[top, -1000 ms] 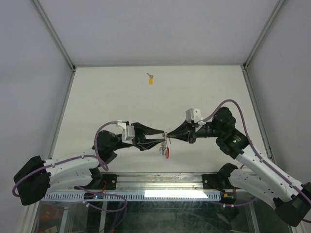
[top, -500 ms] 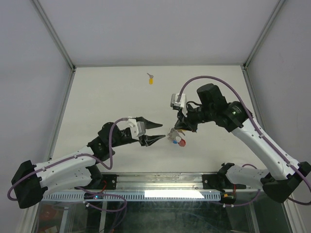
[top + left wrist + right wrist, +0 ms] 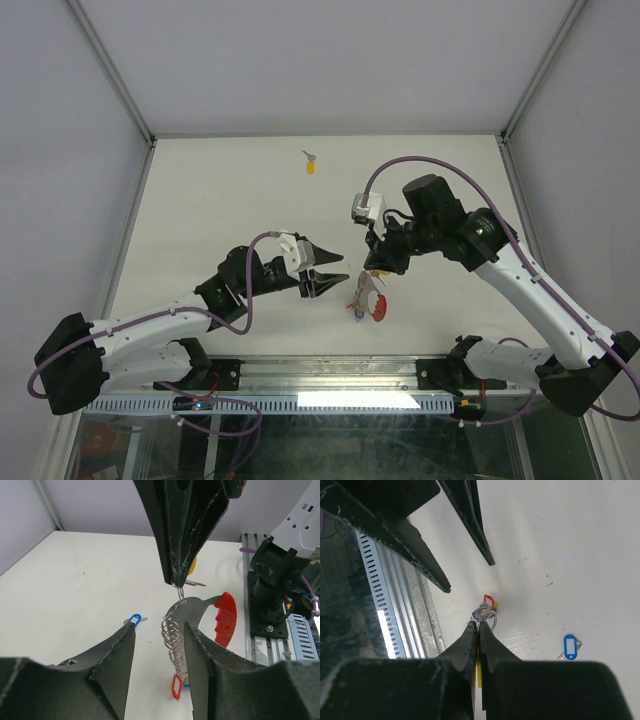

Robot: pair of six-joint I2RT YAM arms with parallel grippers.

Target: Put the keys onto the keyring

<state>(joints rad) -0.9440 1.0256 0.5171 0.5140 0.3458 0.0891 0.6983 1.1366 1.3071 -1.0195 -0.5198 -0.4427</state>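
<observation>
The keyring [image 3: 174, 630] is pinched by the closed right gripper [image 3: 478, 625]; if bumped by the parted, empty left gripper [image 3: 336, 282], it could be dropped.

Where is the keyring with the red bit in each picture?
Top external: keyring, low centre, between the two arms.
Left wrist: keyring in the middle, red strip on its right.
Right wrist: keyring in the middle, just beyond the fingertips.
Shared landmark: the right end effector, shut on its top.
</observation>
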